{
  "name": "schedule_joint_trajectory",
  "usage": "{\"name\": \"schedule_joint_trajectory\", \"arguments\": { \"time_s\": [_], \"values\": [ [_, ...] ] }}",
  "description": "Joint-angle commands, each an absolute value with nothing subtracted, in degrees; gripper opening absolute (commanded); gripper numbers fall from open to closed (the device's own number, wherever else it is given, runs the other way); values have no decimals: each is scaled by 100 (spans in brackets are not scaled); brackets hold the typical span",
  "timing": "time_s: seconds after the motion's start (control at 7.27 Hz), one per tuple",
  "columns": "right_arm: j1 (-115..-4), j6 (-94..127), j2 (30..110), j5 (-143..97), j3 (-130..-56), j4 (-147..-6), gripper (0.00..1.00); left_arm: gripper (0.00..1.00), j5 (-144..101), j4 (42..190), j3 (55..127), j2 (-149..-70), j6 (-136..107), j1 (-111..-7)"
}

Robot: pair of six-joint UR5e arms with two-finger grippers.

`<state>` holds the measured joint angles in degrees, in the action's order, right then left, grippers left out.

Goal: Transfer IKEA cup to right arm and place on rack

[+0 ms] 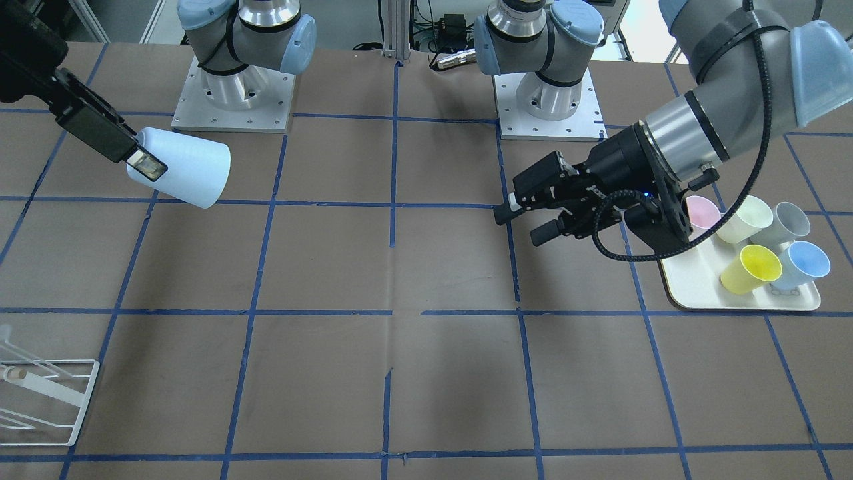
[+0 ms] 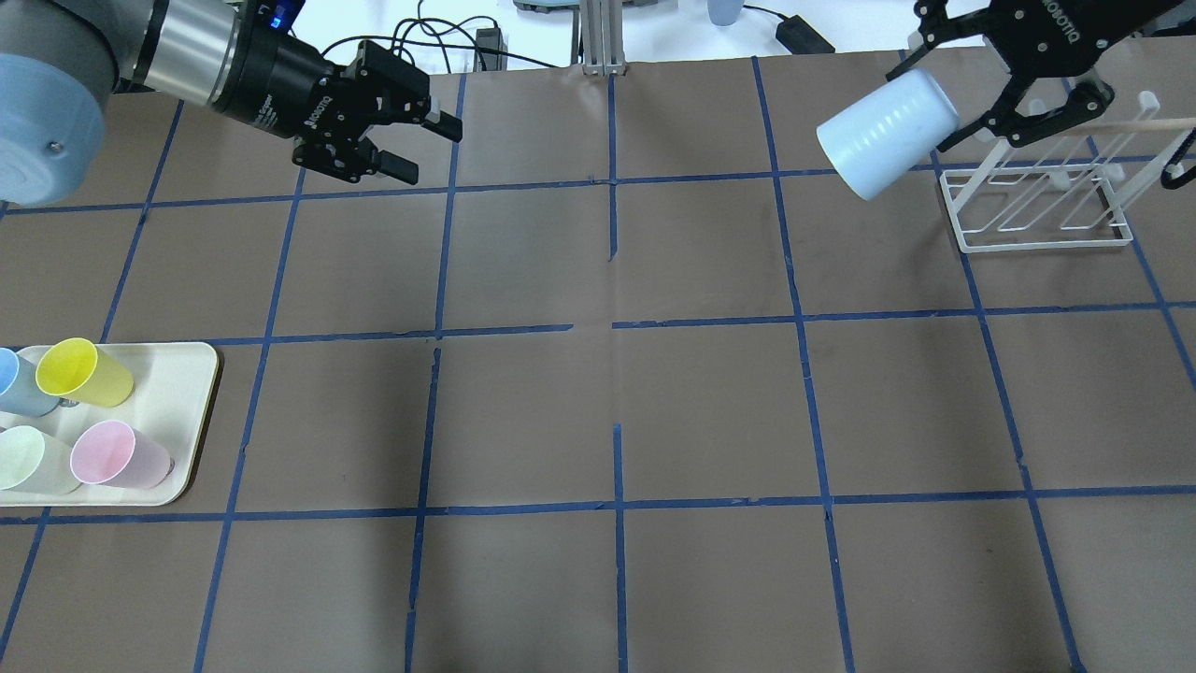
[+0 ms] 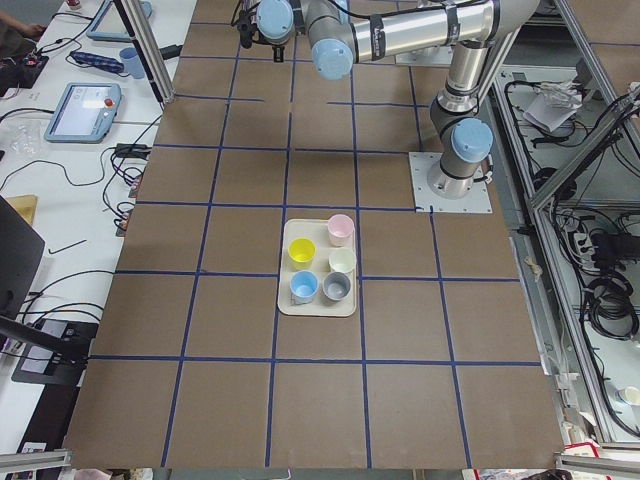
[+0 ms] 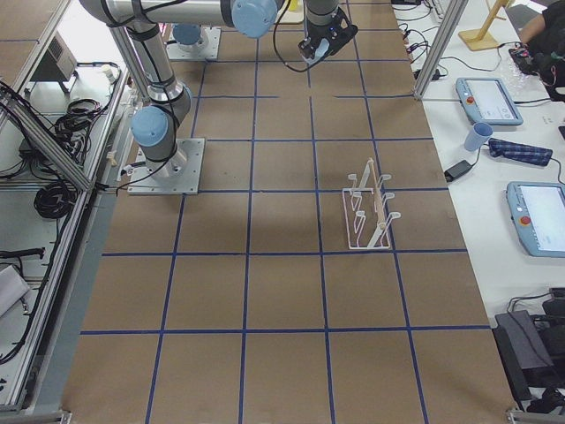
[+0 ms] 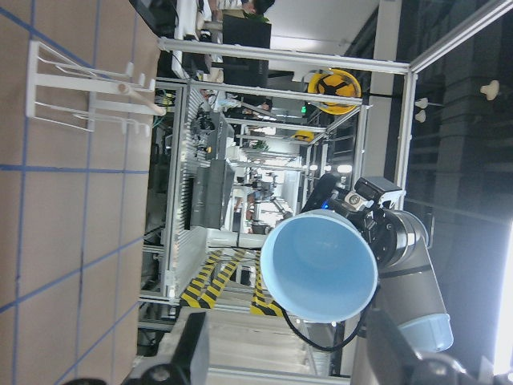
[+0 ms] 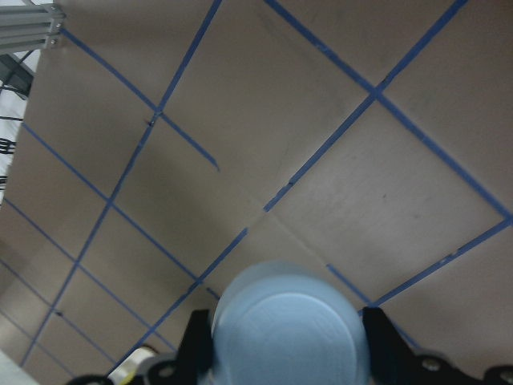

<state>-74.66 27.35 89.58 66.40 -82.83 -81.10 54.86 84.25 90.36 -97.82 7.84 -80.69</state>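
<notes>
Brown paper gridded in blue tape is covering the table (image 2: 617, 411). Upper right overhead, the right gripper (image 2: 948, 98) is pinching the IKEA cup (image 2: 888, 134) aloft just beside the rack (image 2: 1042, 247); the left gripper (image 2: 425, 150) is hanging spread, empty. Tipping the cup's mouth down onto the rack before releasing seems wisest. Cup: pale blue, tapered, tilted

The table (image 2: 710, 402) is covered with brown paper and is divided into squares by blue tape (image 2: 514, 509). Along its operators' edge a white bench (image 4: 499, 265) is set, on which two tablets (image 4: 488, 100) are laid. An aluminium post (image 4: 432, 44) is fixed at that edge. Beyond the robot's edge, black cable bundles (image 4: 44, 190) are gathered inside a metal frame.
</notes>
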Motion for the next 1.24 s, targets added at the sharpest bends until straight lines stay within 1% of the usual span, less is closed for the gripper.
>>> {"name": "schedule_joint_trajectory", "arguments": {
  "time_s": [0.0, 0.14, 0.28, 0.41, 0.69, 0.83, 1.1],
  "values": [
    [-7532, 1490, 8912, 7660, -8341, -8182, 27, 85, 8081, 8402, 8685, -9923, 747, -8618],
    [-7532, 876, 8790, 8090, -8350, -8391, 26, 89, 8973, 8411, 8501, -9932, 747, -8996],
    [-7532, 409, 8632, 8443, -8341, -8559, 26, 93, 9095, 8716, 8377, -9679, 808, -9043],
    [-7524, 370, 8596, 8812, -8332, -8743, 25, 100, 9140, 9119, 8315, -9451, 826, -9027],
    [-7471, 291, 8308, 9351, -8350, -9087, 10, 100, 9149, 9254, 8279, -9335, 826, -8957],
    [-7419, -110, 8158, 9499, -8358, -9340, 3, 100, 9393, 9377, 8210, -9290, 861, -8913],
    [-7121, -866, 7841, 9510, -8358, -10069, 0, 100, 9422, 9413, 8252, -9246, 853, -8886]
  ]
}}
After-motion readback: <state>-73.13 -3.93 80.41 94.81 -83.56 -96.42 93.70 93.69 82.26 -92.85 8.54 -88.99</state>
